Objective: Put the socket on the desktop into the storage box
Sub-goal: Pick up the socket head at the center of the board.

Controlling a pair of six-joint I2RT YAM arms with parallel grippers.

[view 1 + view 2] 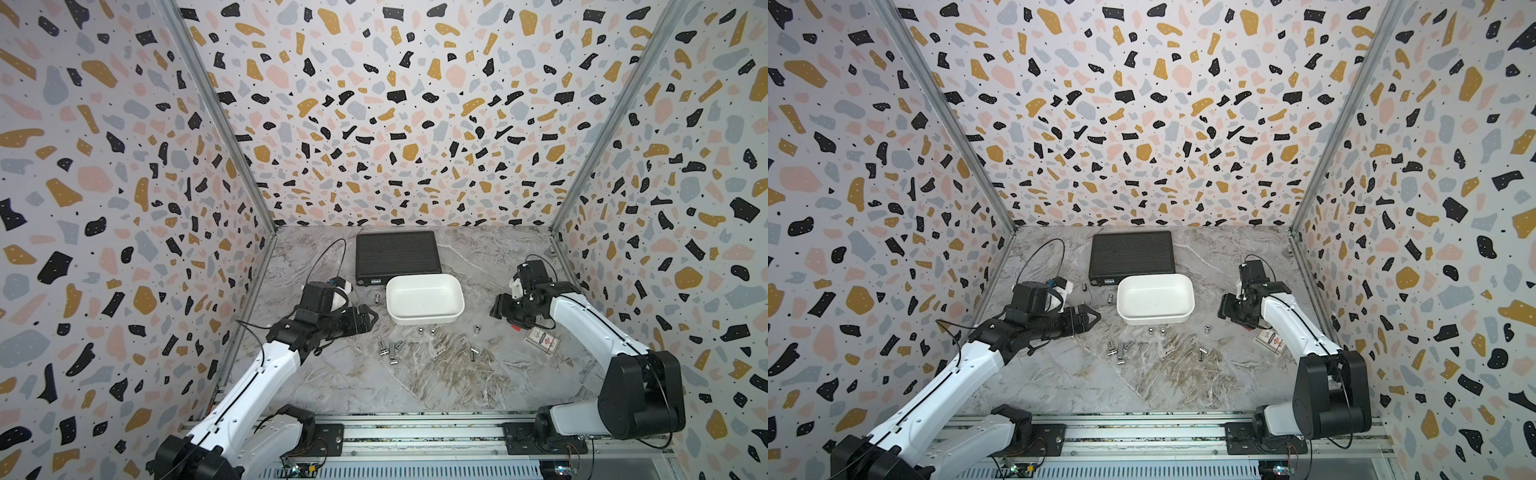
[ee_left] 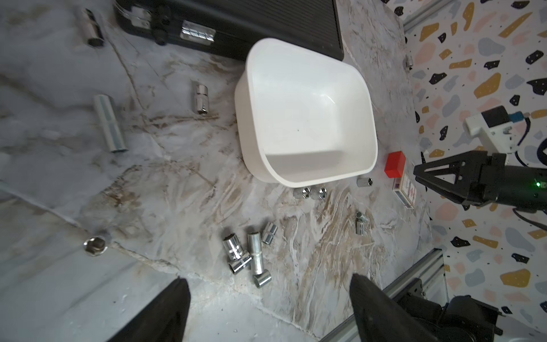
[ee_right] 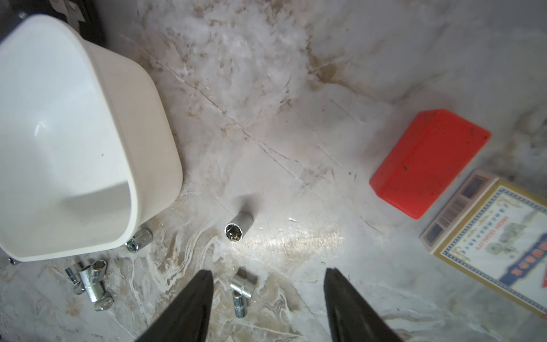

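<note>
Hovering over the worktop (image 1: 415, 382), my left tool (image 1: 371, 319) and my right tool (image 3: 269, 271) both have their jaws spread with nothing between them, one at each side of the empty storage box (image 1: 424, 319), which sits just below the frame's middle in both top views. The sockets (image 1: 390, 349) lie scattered below and to the left of the box in the frame, none inside. I judge this is the reach for a first pick: my right tool must drop over the lone socket (image 3: 239, 226) nearby, straddle it squarely and close.
</note>
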